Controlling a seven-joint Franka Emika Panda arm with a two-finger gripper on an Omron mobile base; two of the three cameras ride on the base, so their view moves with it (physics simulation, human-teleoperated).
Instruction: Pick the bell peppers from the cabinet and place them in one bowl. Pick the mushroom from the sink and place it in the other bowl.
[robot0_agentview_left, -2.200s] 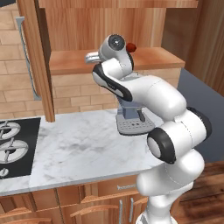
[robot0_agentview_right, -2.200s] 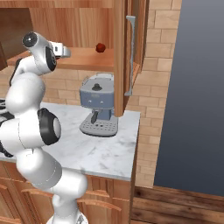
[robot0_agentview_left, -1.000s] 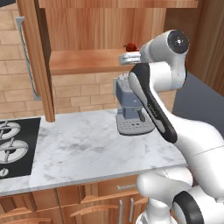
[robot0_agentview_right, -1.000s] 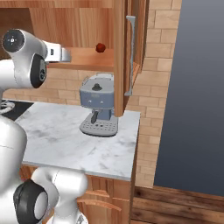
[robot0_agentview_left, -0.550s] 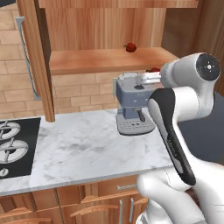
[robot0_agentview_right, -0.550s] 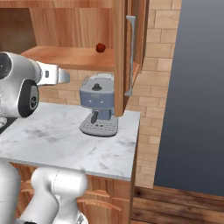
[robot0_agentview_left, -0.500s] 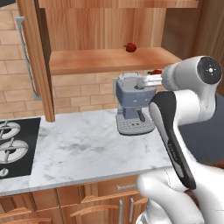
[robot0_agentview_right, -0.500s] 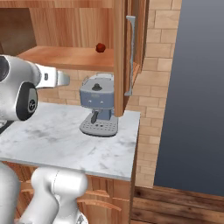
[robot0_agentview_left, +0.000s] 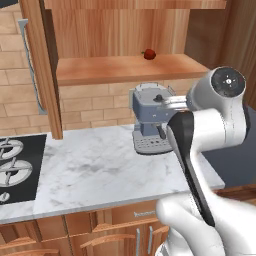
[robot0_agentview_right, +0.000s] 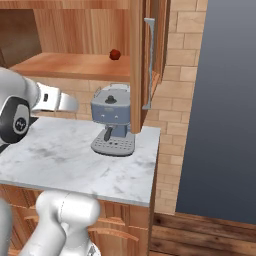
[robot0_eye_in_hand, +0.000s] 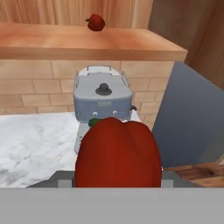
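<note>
Gripper: closed on a red bell pepper (robot0_eye_in_hand: 117, 153), which sits between its finger tips at the bottom of the hand view; the tips themselves show at either side of the pepper, and the hand is held out over the worktop on the near side of the coffee machine.
Held pepper: glossy red, rounded, with a bit of green stem showing at its upper left in the hand view.
Second pepper (robot0_agentview_left: 149, 54): red with a dark stem, lying on the cabinet shelf towards its back right part, well apart from the held one; also seen at (robot0_agentview_right: 115, 54) and (robot0_eye_in_hand: 96, 22).
Cabinet (robot0_agentview_left: 125, 67): warm brown wood, wall-mounted, with a plank shelf above the worktop; its tall door (robot0_agentview_left: 37, 65) stands open at the left edge, a long grey bar handle (robot0_agentview_left: 29, 67) on it.
Right door of the cabinet (robot0_agentview_right: 152, 55): also swung open, its grey bar handle facing the right base camera.
Coffee machine (robot0_agentview_left: 148, 123): blue-grey with a dark knob on top, standing at the back right part of the worktop below the shelf, its grille tray facing forward.
Worktop (robot0_agentview_left: 90, 170): white marble with grey veining, over wooden drawers with curved handles.
Stovetop (robot0_agentview_left: 15, 165): black, with steel rings, at the left end of the worktop.
Wall: tan brick behind the worktop and beside the cabinet.
</note>
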